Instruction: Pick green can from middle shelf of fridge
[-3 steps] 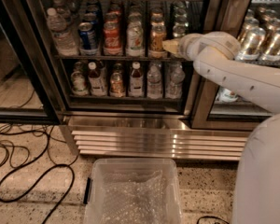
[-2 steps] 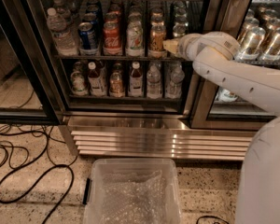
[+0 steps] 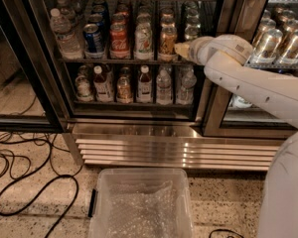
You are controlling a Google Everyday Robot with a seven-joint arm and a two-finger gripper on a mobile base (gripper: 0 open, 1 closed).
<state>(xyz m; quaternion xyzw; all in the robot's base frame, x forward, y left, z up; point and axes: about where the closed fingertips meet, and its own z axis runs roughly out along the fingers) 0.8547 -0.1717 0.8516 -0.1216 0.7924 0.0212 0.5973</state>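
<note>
Gripper (image 3: 181,49), grip state untellable, sits right of the orange-gold can (image 3: 168,42); upright green can (image 3: 143,39) stands one lane left.

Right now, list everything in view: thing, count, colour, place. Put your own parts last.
fridge: one, stainless steel, dark door frames, upper view.
middle shelf: one, dark wire, left compartment.
water bottle: one, clear, middle shelf's left end.
blue can: one, blue, right of water bottle.
red cola can: one, red, right of blue can.
green can: one, green and silvery-white, right of red cola can.
orange-gold can: one, orange-gold, right of green can.
bottles and cans: about six in front, mixed, lower shelf.
silver cans: several, silver, right compartment.
bin: one, clear, floor below fridge.
cables: several, black, floor at left.
arm: one, white, reaching from right.
tool: one, pale, at middle shelf beside orange-gold can.
</note>
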